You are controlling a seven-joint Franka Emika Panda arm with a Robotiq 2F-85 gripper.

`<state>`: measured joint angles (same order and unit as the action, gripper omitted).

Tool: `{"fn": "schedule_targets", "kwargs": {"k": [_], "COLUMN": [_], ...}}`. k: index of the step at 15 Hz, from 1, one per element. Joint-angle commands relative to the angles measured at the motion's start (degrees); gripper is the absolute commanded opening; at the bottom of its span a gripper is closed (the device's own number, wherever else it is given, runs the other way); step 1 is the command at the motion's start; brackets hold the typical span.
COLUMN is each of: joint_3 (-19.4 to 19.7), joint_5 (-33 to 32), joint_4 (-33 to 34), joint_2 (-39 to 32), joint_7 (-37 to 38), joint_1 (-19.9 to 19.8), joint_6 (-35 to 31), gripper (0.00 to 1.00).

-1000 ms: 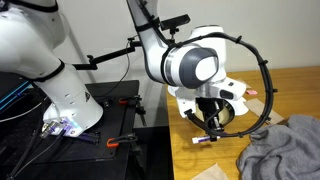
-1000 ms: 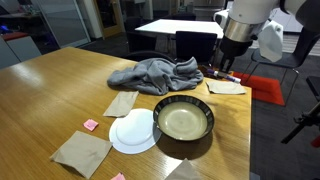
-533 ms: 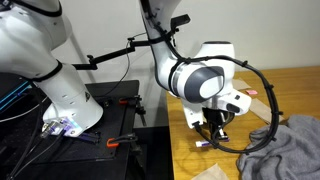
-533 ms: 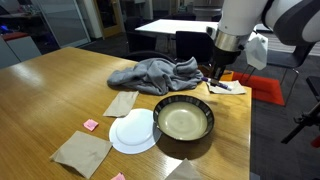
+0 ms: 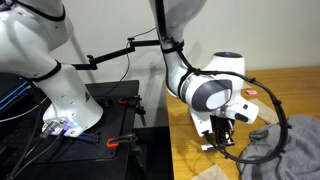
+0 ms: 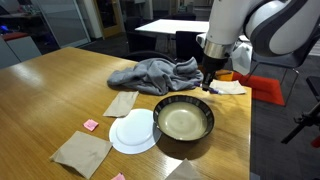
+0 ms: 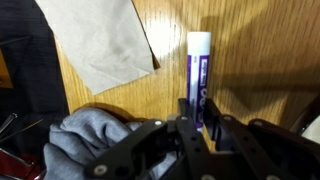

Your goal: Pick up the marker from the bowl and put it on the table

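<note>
Your claw (image 7: 200,125) is narrow, apparently clamped on the marker (image 7: 199,70), which juts ahead of it, some way above the surface (image 7: 260,60). Settle it flat, then open gently and lift straight.

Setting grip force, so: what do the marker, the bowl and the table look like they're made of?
The marker: likely smooth plastic; uniform white end, glossy purple barrel. The bowl: probably glazed ceramic, dark rim, pale inside with a soft sheen; plastic cannot be excluded. The table: wood or wood veneer; light brown with visible grain, low-gloss.
</note>
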<state>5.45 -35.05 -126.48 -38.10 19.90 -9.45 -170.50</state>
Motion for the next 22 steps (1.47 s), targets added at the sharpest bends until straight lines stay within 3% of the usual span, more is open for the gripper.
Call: {"fn": "schedule_targets", "kwargs": {"k": [1, 8, 9, 11, 17, 22], "joint_3": [0.66, 0.72, 0.87, 1.02, 1.35, 0.89], "joint_5": [10.68, 20.33, 20.83, 21.28, 21.18, 20.55], "joint_4": [2.20, 5.22, 5.34, 5.44, 2.53, -1.93], "joint_2": [-2.44, -5.16, -5.16, -5.09, 0.42, 9.58], "joint_7": [-10.82, -21.06, -21.70, -22.47, -23.18, -24.60], "joint_1": [1.72, 3.26, 3.51, 3.79, 5.30, 6.43], "joint_6": [-0.06, 0.19, 0.55, 0.76, 2.87, 4.36], "gripper": [0.05, 0.05, 0.42, 0.52, 0.98, 1.00]}}
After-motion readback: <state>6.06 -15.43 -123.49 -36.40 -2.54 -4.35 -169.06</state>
